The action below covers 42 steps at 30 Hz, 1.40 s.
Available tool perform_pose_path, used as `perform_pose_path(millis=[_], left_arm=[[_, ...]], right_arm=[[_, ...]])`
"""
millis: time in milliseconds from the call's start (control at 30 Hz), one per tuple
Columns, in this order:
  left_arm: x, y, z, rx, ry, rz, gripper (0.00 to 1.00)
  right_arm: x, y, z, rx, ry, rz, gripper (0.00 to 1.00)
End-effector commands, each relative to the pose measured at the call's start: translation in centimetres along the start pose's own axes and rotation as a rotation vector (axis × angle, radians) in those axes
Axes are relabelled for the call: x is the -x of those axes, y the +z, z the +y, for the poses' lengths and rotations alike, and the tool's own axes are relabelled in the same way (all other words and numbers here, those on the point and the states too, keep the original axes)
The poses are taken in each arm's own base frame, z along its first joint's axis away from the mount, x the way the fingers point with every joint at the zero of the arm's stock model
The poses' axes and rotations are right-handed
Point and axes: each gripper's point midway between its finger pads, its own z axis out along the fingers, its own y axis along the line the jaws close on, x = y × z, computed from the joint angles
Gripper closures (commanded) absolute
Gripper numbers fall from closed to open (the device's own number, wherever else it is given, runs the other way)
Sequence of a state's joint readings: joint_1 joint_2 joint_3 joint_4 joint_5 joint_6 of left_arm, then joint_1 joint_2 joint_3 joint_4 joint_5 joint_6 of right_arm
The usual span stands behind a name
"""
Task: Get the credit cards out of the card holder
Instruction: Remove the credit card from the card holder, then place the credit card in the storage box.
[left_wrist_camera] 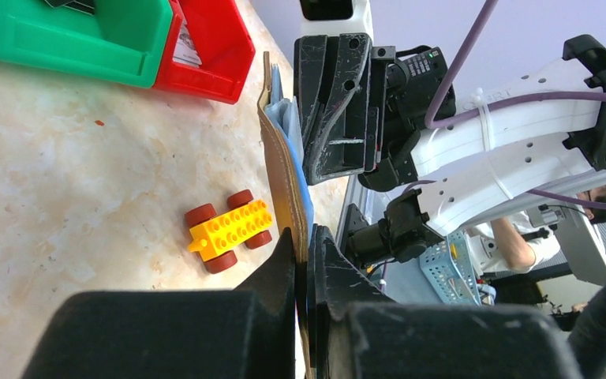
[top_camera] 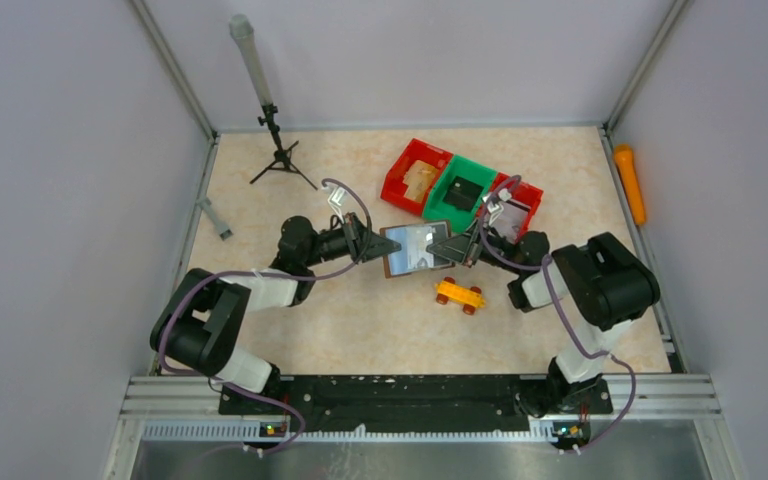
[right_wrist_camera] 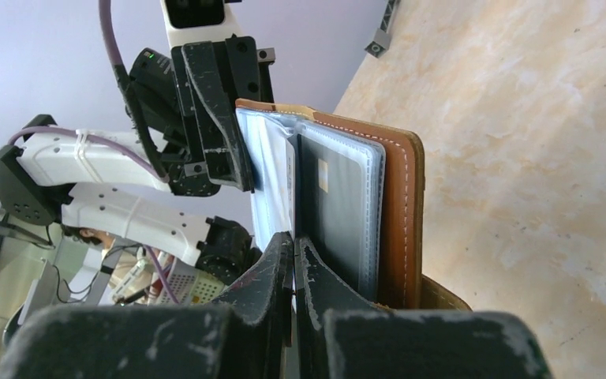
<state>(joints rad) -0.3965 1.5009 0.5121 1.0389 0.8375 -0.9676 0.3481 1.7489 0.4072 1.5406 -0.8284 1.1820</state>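
Observation:
The brown card holder (top_camera: 415, 249) is held open above the table between both grippers. My left gripper (top_camera: 377, 243) is shut on its left edge; in the left wrist view my jaws (left_wrist_camera: 308, 245) pinch the brown cover (left_wrist_camera: 282, 170). My right gripper (top_camera: 453, 247) is shut at its right edge; in the right wrist view (right_wrist_camera: 293, 245) it pinches a thin pale leaf (right_wrist_camera: 291, 185) among the clear sleeves. I cannot tell if that leaf is a card or a sleeve. A dark credit card (right_wrist_camera: 335, 201) sits in a sleeve beside the brown cover (right_wrist_camera: 402, 205).
An orange toy car (top_camera: 459, 294) lies just in front of the card holder, also in the left wrist view (left_wrist_camera: 230, 229). Red (top_camera: 400, 180), green (top_camera: 448, 205) and red (top_camera: 532, 190) bins stand behind. A small tripod (top_camera: 278, 150) stands back left; an orange cylinder (top_camera: 630, 183) lies at the right edge.

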Motion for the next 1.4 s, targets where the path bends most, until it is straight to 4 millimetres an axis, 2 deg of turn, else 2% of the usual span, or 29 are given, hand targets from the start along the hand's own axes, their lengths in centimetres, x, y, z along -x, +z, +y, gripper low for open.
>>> perform_pose_path(millis=[0, 100, 233, 300, 400, 467, 633, 800, 933, 1033, 1133, 1233, 1367], left_arm=[[1.8, -0.4, -2.5, -0.069, 0.100, -0.058, 1.00], [2.0, -0.5, -2.0, -0.044, 0.105, -0.071, 1.00], [2.1, -0.7, 0.3, 0.091, 0.088, -0.073, 1.00], [2.2, -0.7, 0.6, 0.116, 0.098, -0.073, 1.00], [2.1, -0.5, 0.5, 0.100, 0.085, -0.058, 1.00], [1.9, -0.2, 0.2, 0.069, 0.075, -0.045, 0.96], [1.9, -0.1, 0.5, 0.075, 0.065, -0.049, 0.96], [2.6, -1.0, 2.7, 0.243, 0.094, -0.091, 0.92], [3.0, -1.8, 3.5, 0.322, 0.111, -0.117, 0.90], [2.9, -1.9, 3.6, 0.327, 0.111, -0.117, 0.90], [2.9, -1.8, 3.6, 0.325, 0.109, -0.115, 0.90], [3.0, -1.8, 3.5, 0.322, 0.113, -0.118, 0.90], [3.1, -2.0, 3.4, 0.328, 0.122, -0.127, 0.91]], right_arm=[[2.5, -0.6, 1.4, 0.042, -0.128, -0.107, 1.00], [2.8, -0.8, 0.9, 0.017, -0.124, -0.119, 1.00], [3.5, -1.3, -0.4, -0.071, -0.133, -0.141, 1.00], [3.7, -1.3, -0.8, -0.108, -0.146, -0.140, 1.00], [3.7, -1.4, -0.4, -0.097, -0.162, -0.138, 1.00], [3.5, -1.2, -0.2, -0.081, -0.161, -0.133, 1.00], [3.5, -1.1, -0.1, -0.077, -0.159, -0.133, 1.00], [4.3, -1.8, -1.2, -0.186, -0.195, -0.173, 1.00], [5.7, -3.2, -2.7, -0.350, -0.238, -0.237, 1.00], [6.9, -5.0, -4.3, -0.510, -0.252, -0.312, 1.00], [8.0, -6.5, -4.6, -0.588, -0.247, -0.406, 1.00], [9.3, -7.5, -4.7, -0.643, -0.205, -0.494, 1.00], [10.8, -9.9, -6.3, -0.789, -0.086, -0.650, 1.00]])
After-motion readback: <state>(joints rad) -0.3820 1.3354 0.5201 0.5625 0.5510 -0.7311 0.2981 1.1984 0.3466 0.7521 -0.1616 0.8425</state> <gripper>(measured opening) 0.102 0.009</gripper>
